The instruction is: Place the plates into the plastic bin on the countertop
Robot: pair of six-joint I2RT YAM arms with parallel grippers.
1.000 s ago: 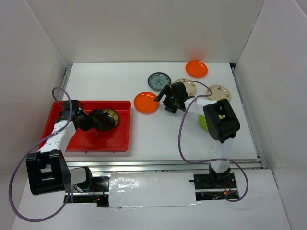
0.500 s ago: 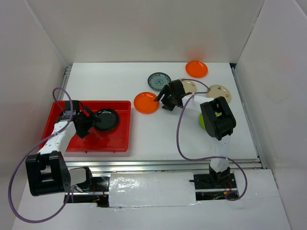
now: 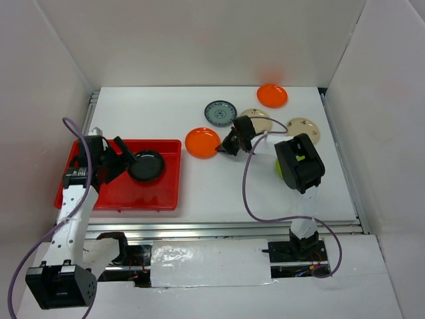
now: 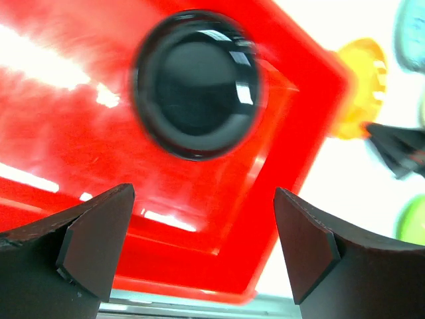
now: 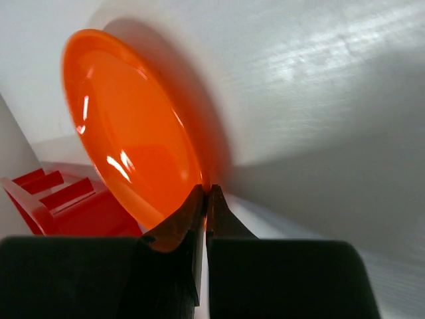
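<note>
The right fingers pinch the orange plate by its thin rim: stiff, light, glossy, likely to slip, so bite deeper. The left fingers gape empty above the black plate.

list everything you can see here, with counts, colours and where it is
red bin: one, red, left side of table
black plate: one, glossy black, inside the bin
orange plates: two, orange, one mid-table, one at the back
blue-grey plate: one, patterned, behind the mid-table orange one
cream plates: two, cream, back right
green plate: one, lime, mostly hidden by right arm
table: one, white
left hand: open, over the bin
right hand: shut on the mid-table orange plate's rim
</note>
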